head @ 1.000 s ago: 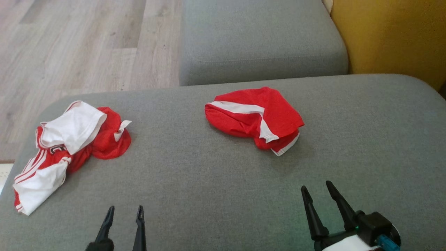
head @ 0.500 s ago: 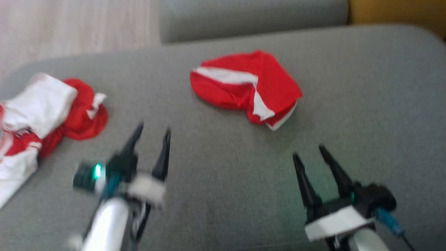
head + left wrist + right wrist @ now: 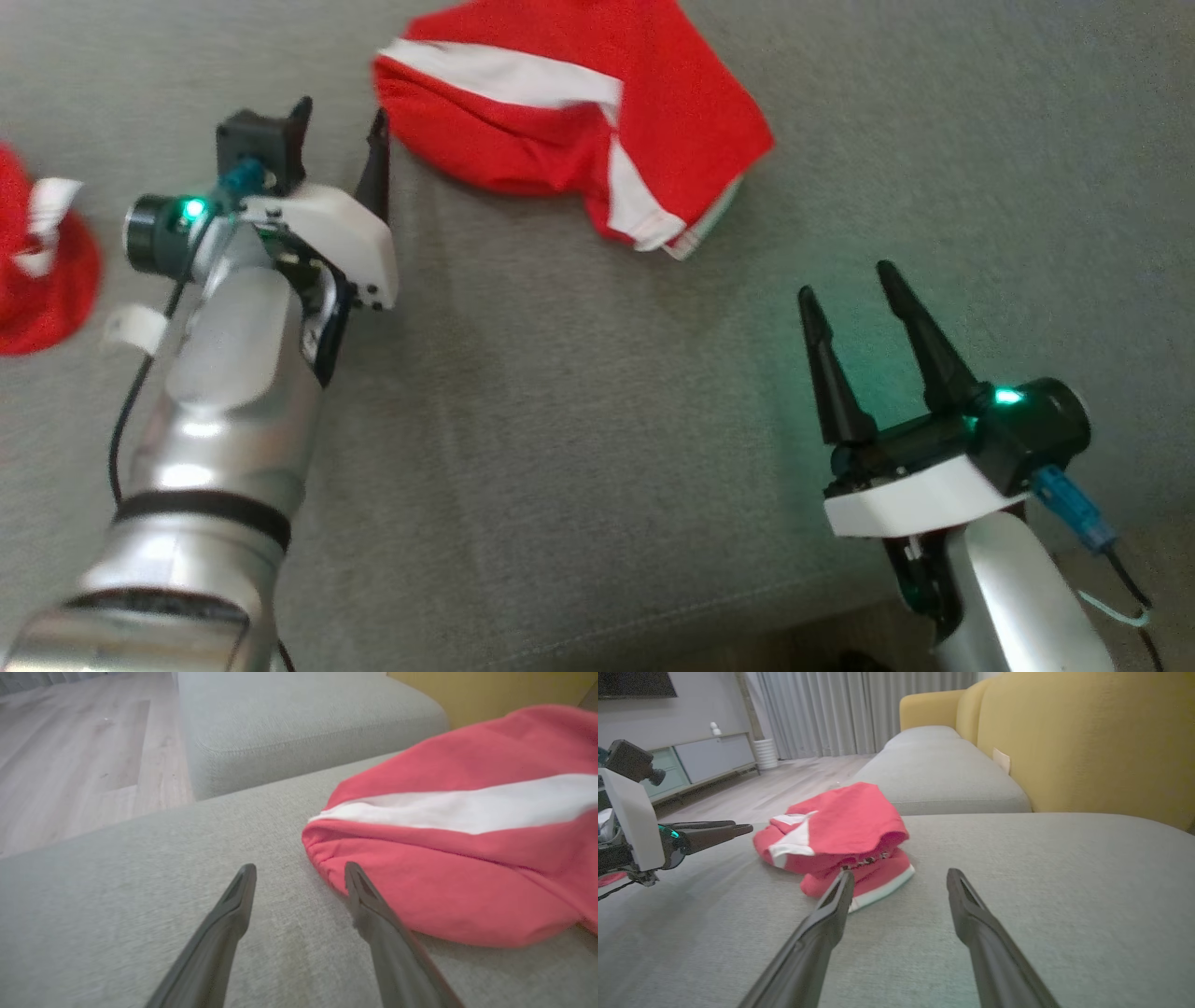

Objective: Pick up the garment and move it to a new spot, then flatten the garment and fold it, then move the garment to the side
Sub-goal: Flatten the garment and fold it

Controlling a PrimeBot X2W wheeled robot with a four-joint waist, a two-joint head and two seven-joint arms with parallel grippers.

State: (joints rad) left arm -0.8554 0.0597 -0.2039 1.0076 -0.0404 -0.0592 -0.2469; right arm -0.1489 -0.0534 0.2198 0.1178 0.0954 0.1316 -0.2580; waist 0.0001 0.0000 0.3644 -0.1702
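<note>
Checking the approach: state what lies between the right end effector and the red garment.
Bare grey cushion; the right end effector and red garment sit apart, head view.

- Garment [image 3: 560, 131]: top portion cut off by the head view's upper edge.
- Second red-and-white garment [image 3: 37, 280]: mostly cut off at the head view's left edge.

Pretty clearly someone's living room: big grey sofa [image 3: 952, 784] with a yellow backrest [image 3: 1087, 742], wood floor [image 3: 794, 788] beside the sofa, grey curtains [image 3: 859, 709] beyond its far end, and a low cabinet [image 3: 705, 758] across from it under a dark screen [image 3: 635, 683].
</note>
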